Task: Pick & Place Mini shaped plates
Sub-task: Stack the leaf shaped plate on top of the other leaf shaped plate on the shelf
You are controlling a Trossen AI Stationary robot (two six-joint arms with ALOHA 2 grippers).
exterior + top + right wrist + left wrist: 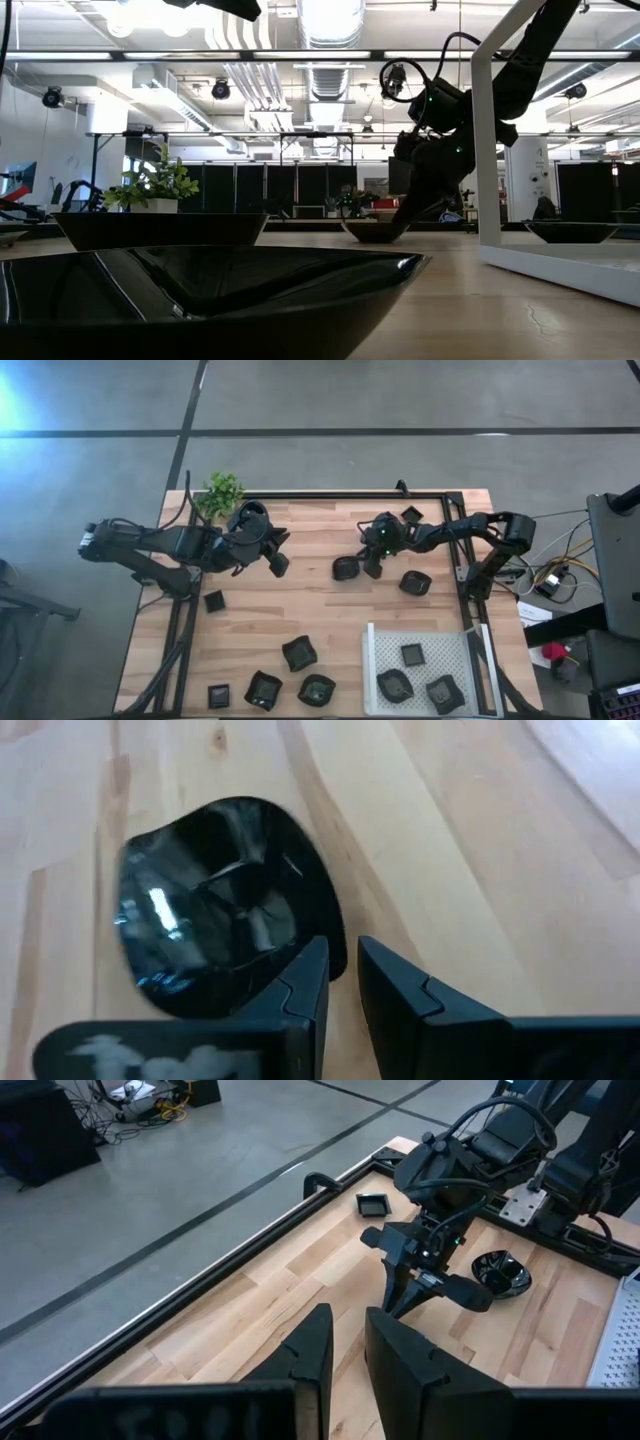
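A rounded black mini plate (345, 568) (210, 930) (372, 232) lies on the wooden table (300, 620) near its middle. My right gripper (372, 568) (343, 955) is down at this plate's edge. Its fingers stand a narrow gap apart astride the rim, with wood showing between them. My left gripper (278, 565) (348, 1335) hovers left of that plate, also narrowly open and empty. Several more black plates lie scattered, for example one (415, 583) and a square one (412, 514).
A white perforated tray (380, 640) at the front right holds three plates. Several plates (299, 653) lie along the front edge and one (214, 601) at the left. A green plant (222, 493) stands at the back left. A black frame (330, 494) borders the table.
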